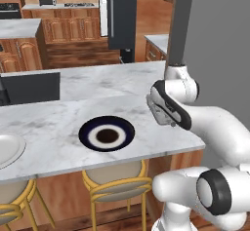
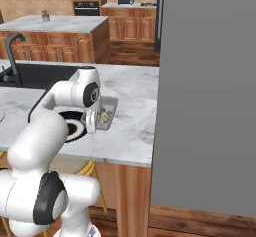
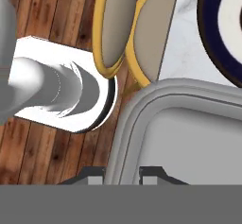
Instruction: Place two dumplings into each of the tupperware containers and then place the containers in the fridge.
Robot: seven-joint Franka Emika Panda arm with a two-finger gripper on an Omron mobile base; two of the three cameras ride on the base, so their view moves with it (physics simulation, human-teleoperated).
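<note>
**Container gripped at the rim, ready to carry to the fridge**

Grip comes first. In the hand view your gripper (image 3: 122, 172) has its two dark tips drawn close together on the near rim of a tupperware container (image 3: 189, 138), so the fingers are nearly shut and pinching that low lip. Past the rim you look down at the wooden floor (image 3: 42, 43) and a yellow-framed stool (image 3: 120, 34), which tells you the tray's near edge hangs out beyond the counter edge.

In the right base view the same container (image 2: 106, 114) sits at the hand, over the marble counter (image 2: 135, 131), just beside the dark plate with the white ring (image 2: 75, 128). Pale lumps inside it look like dumplings (image 2: 104, 116), though the view is too coarse for you to count them.

Your judgement here should be that loading is finished for this tray and the carry is the step in hand. To do it well:

- Keep the tray level. A pinch on one edge lets the far side droop, and the dumplings would roll.
- Lift clear of the counter before you swing, and steer away from the dark plate.
- Move slowly; the rim is thin and smooth, so a jerk could slip it from the tips.
- The fridge (image 1: 122, 15) stands well apart across the kitchen, so expect to drive the base, then set the tray flat on a shelf before you release.
</note>
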